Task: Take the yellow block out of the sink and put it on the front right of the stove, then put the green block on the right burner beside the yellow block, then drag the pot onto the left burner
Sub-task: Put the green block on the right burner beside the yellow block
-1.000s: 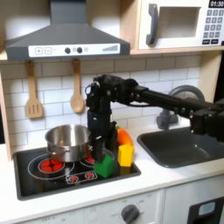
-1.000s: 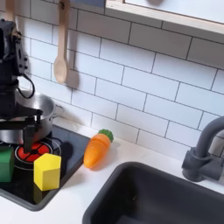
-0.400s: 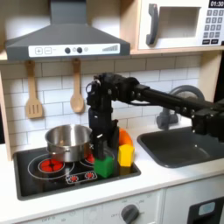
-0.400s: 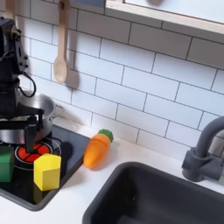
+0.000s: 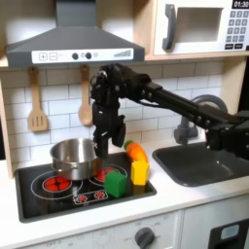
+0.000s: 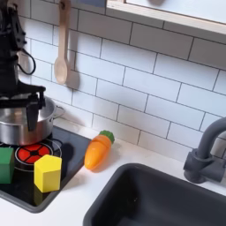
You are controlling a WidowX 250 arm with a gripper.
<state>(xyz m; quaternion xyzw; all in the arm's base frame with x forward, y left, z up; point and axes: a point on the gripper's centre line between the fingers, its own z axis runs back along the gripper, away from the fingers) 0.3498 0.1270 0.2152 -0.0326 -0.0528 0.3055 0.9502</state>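
The yellow block (image 5: pixel 139 172) (image 6: pixel 48 173) stands on the stove's (image 5: pixel 39 201) front right corner in the first exterior view. The green block (image 5: pixel 117 183) (image 6: pixel 4 166) sits just left of it, at the right burner's (image 5: pixel 98 176) (image 6: pixel 33 154) front edge. The shiny pot (image 5: pixel 76 158) (image 6: pixel 21 124) rests at the stove's back, behind and between the two burners. The left burner (image 5: pixel 55 182) shows in front of it. My gripper (image 5: pixel 109 139) (image 6: pixel 24 104) hangs open above the pot's right rim, holding nothing, up and behind the green block.
An orange carrot toy (image 5: pixel 137 153) (image 6: pixel 99 150) lies on the counter between stove and sink (image 5: pixel 206 165) (image 6: pixel 168 201). A faucet (image 6: pixel 207 150) stands behind the sink. Two wooden utensils (image 5: pixel 37 102) hang on the tiled wall. A range hood is above.
My gripper has risen from just above the green block and shifted towards the pot, to the first exterior view's left. The blocks and the pot have not moved.
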